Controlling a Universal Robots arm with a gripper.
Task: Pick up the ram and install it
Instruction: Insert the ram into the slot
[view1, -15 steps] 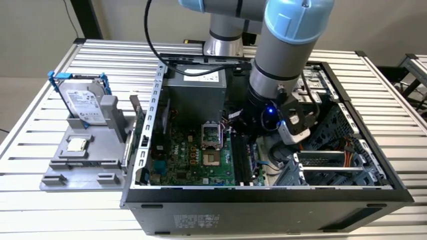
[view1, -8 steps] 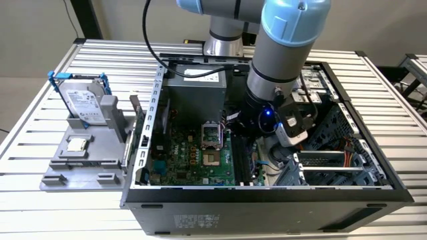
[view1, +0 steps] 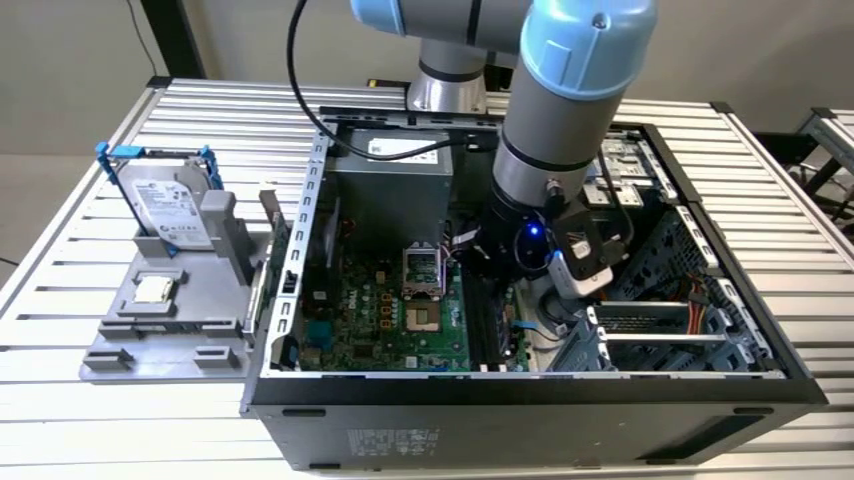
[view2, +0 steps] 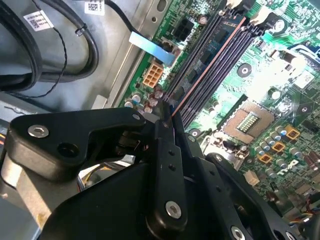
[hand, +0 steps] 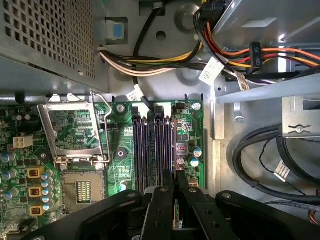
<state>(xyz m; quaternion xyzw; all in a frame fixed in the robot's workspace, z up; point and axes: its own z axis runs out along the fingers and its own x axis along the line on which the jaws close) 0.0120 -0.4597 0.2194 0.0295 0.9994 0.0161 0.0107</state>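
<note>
My gripper (hand: 175, 192): lowered inside the open computer case (view1: 534, 385), fingers (view2: 167, 145) drawn close together on the ram (view2: 207, 62), whose thin edge ran out from between the fingertips along the memory slots (hand: 152, 147). In the first wrist view a sliver of green board showed between the two fingers.

Ram: held edge-on, lined up with the slots and lying over the one nearest the case wall; whether it was seated I could not tell.

Case contents: green motherboard (view1: 387, 310) on the floor, open processor socket (hand: 75, 145) just beside the slots, metal power supply box (view1: 387, 185), bundled cables (hand: 150, 62).

Outside the case, toward the exterior view's left: grey holder (view1: 167, 320) on the slatted table (view1: 107, 420), carrying an upright hard drive (view1: 167, 205) in a blue frame and a small square chip (view1: 156, 290).
</note>
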